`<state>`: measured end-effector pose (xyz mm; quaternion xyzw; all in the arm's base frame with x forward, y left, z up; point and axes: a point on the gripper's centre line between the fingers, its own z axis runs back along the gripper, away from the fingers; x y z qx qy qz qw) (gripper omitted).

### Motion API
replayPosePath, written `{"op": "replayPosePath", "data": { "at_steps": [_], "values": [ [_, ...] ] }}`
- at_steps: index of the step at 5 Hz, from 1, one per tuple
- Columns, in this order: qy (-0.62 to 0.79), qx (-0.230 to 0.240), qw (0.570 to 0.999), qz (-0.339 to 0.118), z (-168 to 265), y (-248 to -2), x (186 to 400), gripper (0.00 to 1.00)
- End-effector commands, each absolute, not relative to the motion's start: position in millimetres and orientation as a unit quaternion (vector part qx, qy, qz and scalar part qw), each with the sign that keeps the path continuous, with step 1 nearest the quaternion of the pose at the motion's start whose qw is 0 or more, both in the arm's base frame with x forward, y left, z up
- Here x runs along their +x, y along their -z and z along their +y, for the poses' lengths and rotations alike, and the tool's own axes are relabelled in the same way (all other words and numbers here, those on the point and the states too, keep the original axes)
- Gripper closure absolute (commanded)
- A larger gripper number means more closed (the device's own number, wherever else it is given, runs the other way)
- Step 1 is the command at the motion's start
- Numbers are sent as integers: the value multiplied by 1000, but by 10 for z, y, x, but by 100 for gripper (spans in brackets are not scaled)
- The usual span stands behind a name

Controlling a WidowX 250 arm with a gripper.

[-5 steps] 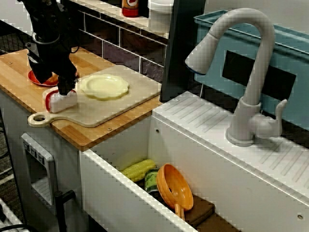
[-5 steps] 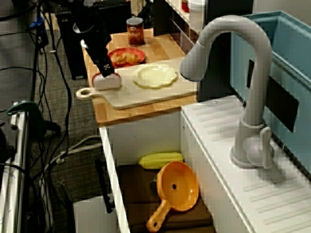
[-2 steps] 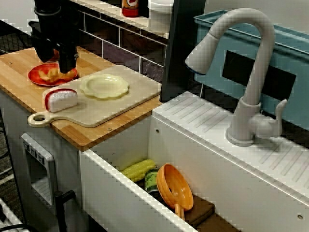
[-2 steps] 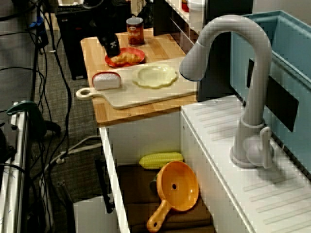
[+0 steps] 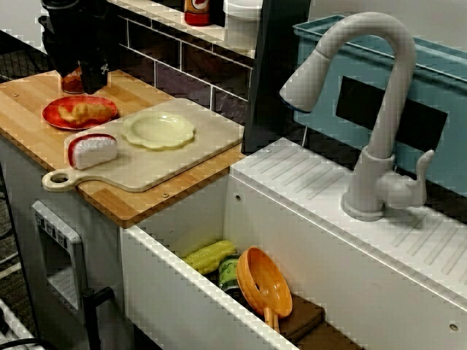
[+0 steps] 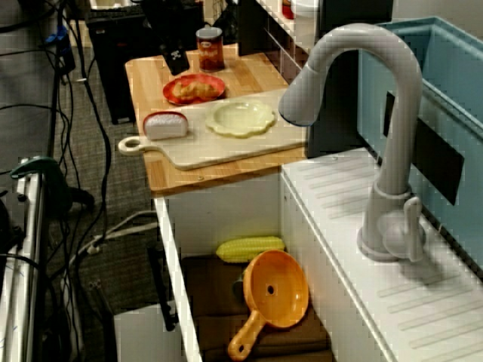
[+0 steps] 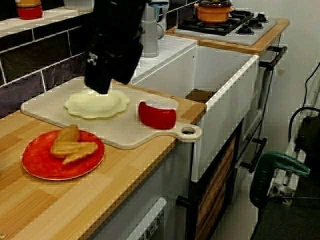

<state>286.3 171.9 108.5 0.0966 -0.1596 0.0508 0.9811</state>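
Hovering above the far left end of a wooden counter (image 5: 29, 109), a black robot gripper (image 5: 89, 73) hangs clear of everything and carries nothing. In the view across the sink its tip sits just over the back edge of a red plate (image 5: 58, 117), without touching it. The fingers are spread apart.

The red plate lies flat on the counter and holds a few golden-brown pieces of food (image 5: 86, 111), possibly pastry. In the high view along the sink, a brown tin can (image 6: 210, 47) stands upright on the counter just beside the gripper, behind the plate.

Next to the red plate lies a pale cutting board (image 5: 168, 164) with a loop handle that points toward the counter's front edge. On the board rests a small red-and-white block (image 5: 91, 151) near the handle, and a pale yellow scalloped plate (image 5: 158, 130) sits toward the middle, apart from the block.

To the right of the counter is a deep white sink (image 5: 175, 270). Inside it lie a yellow corn cob (image 5: 210, 255), a green can (image 5: 228, 273) and an orange strainer (image 5: 263, 281), close together. A grey curved faucet (image 5: 379, 109) stands on the ribbed ledge behind the sink.
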Motion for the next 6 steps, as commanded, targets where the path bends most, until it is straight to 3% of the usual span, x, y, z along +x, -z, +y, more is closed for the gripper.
{"op": "replayPosePath", "data": {
  "at_steps": [1,3,6],
  "values": [
    [28,118,976,-183,1975,-1046,2844,0],
    [125,103,972,-171,2078,-928,2876,0],
    [216,97,958,-161,2140,-917,3156,0]
  ]
}}
